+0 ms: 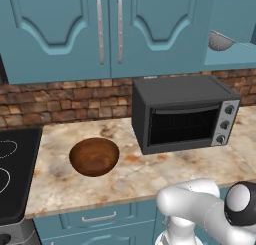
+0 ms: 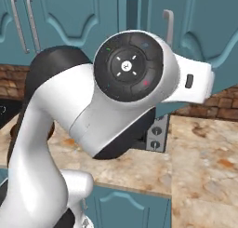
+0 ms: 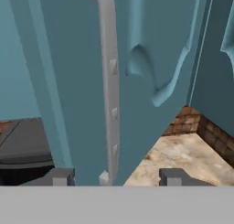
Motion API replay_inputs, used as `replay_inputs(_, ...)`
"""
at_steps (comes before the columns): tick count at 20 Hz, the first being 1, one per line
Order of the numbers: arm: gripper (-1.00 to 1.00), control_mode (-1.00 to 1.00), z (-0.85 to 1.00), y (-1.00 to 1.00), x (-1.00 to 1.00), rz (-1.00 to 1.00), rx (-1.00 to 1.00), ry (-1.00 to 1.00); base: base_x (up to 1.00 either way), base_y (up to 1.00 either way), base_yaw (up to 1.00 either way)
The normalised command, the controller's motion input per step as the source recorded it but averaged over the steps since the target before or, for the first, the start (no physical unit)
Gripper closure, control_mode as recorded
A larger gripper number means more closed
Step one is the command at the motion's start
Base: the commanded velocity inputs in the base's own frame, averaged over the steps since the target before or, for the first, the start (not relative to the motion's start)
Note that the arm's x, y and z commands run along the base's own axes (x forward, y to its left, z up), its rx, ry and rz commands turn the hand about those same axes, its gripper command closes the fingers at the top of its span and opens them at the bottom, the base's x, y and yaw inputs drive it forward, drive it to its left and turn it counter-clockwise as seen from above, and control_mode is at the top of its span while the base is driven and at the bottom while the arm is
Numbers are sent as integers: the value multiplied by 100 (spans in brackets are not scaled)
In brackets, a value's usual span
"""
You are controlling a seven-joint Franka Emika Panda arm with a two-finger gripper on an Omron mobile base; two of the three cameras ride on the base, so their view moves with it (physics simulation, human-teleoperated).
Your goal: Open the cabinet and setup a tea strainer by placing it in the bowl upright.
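Observation:
The cabinet [image 1: 235, 14] at the upper right stands open, and the silvery perforated tea strainer [image 1: 220, 40] rests on its shelf. In the hand view its teal door [image 3: 151, 45] hangs ajar with the slim silver bar handle [image 3: 109, 81] running upright. My gripper [image 3: 116, 177] is open around the lower end of that handle, and both fingertips [image 3: 57, 177] stand apart from the bar. The brown wooden bowl [image 1: 94, 156] sits empty on the marble counter [image 1: 150, 174], left of the toaster oven. From the right base view the arm hides my hand, while the door handle [image 2: 168, 27] shows above it.
A black toaster oven [image 1: 182, 116] stands on the counter below the open cabinet. The two-door teal cabinet [image 1: 107, 29] hangs to the left, above a brick backsplash [image 1: 75, 101]. A black cooktop [image 1: 12, 174] lies at the far left. Teal drawers [image 1: 100, 219] run under the counter.

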Motion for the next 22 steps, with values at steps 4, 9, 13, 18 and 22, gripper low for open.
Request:
replay_inputs(4, -100, -100, 29, 46, -47, -35, -36, 16, 0, 0, 0)
replay_inputs(9, -100, -100, -4, 97, 4, -19, -50, 45, 0, 0, 0)
replay_inputs(13, -100, -100, -3, 77, 16, -7, -35, 46, 0, 0, 0)
replay_inputs(18, -100, -100, -13, 45, 37, 0, -26, 43, 0, 0, 0)
replay_inputs(22, -100, -100, -23, -9, 70, 0, -8, 42, 0, 0, 0)
